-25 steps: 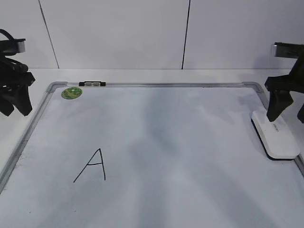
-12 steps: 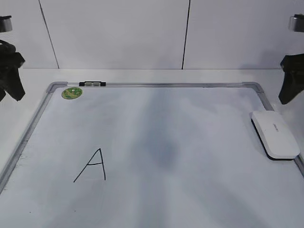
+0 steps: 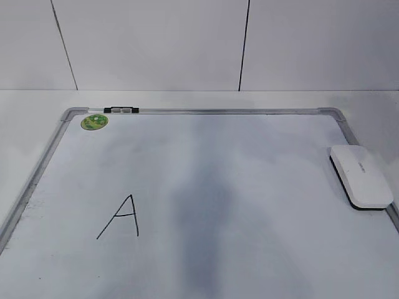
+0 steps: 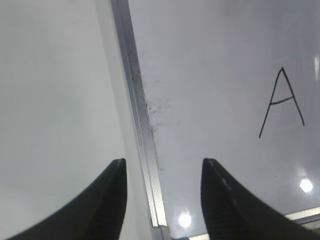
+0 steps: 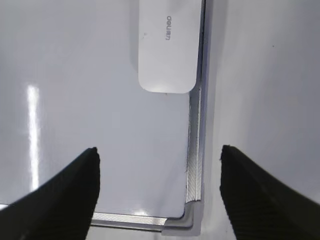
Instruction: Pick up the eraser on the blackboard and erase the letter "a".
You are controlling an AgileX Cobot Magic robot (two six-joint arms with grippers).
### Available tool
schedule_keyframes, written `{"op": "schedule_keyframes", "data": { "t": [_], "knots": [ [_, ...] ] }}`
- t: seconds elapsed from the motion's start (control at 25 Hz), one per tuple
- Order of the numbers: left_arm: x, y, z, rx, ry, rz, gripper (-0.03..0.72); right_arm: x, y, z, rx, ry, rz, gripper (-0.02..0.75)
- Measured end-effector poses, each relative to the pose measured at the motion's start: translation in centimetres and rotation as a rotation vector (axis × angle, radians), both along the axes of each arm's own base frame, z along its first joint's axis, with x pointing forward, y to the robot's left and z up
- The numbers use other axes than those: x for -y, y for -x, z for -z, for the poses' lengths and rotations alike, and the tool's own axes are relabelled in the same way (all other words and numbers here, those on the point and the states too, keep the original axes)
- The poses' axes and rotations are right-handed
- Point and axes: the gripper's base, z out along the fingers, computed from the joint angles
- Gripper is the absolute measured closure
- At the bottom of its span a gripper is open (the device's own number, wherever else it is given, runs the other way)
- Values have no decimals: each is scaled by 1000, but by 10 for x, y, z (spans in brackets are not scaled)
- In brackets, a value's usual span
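Observation:
The white eraser (image 3: 361, 175) lies flat at the right edge of the blackboard (image 3: 206, 112), a white board in a grey metal frame. It also shows in the right wrist view (image 5: 167, 45), ahead of my right gripper (image 5: 159, 155), which is open, empty and high above the board's corner. My left gripper (image 4: 163, 167) is open and empty above the board's left frame rail (image 4: 137, 100). Neither gripper shows in the exterior view. A capital "A" (image 3: 120, 217) is drawn at the lower left, also in the left wrist view (image 4: 281, 102). No lowercase "a" is in view.
A round green sticker (image 3: 94, 121) sits at the board's far left corner, next to a small black and grey clip (image 3: 121, 109) on the top rail. A white wall with dark seams stands behind the table (image 3: 199, 98).
Both arms have risen and left the exterior view: the right gripper lifted off the eraser, the left one rose at the left edge. The eraser has not moved.

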Motion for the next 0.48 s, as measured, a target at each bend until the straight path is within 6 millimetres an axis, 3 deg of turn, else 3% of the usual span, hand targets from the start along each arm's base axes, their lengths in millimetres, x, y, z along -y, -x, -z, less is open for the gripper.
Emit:
{"op": "schedule_keyframes", "data": {
  "t": [0.48],
  "knots": [
    [-4, 103, -32, 152, 2, 4, 327, -1, 89, -16, 137, -6, 26, 145]
  ]
}}
